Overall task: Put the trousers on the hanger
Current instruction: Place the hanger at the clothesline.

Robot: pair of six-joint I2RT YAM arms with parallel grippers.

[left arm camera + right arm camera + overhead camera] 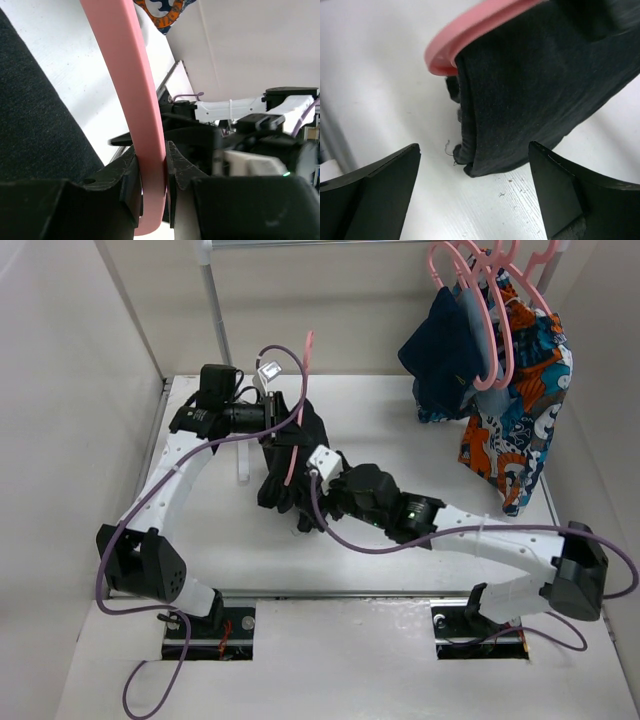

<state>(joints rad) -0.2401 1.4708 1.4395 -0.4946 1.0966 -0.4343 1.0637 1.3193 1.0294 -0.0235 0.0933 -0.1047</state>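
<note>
Now, seemingly, for the straightening-out: left fingers (288, 423) clenched on the pink bar of the hanger (131, 75), right fingers (308, 508) released, spread wide and grasping nothing. Best to hold that left clamp steady and tip the bar no further, so as not to spill the cloth. Before closing the right pair, come in square to the folded edge of the trousers (545, 75). Pinch fabric alone, clear of the pink plastic, then draw gently to even out both sides. Likely to slide off if tugged hard from one side only.

Framed between the spread right fingers, touching neither: the dark fold of the trousers, hanging from under the hanger's curved end, down toward the desk (400, 430), contact with it unclear. Close beside the left fingers, on the outer side of one of them, more of the black cloth. Draped over the hanger near the desk's middle, well apart from the navy garment (440, 350) and patterned cloth (515, 430) on the bunched hangers (480, 280) at far right.
</note>
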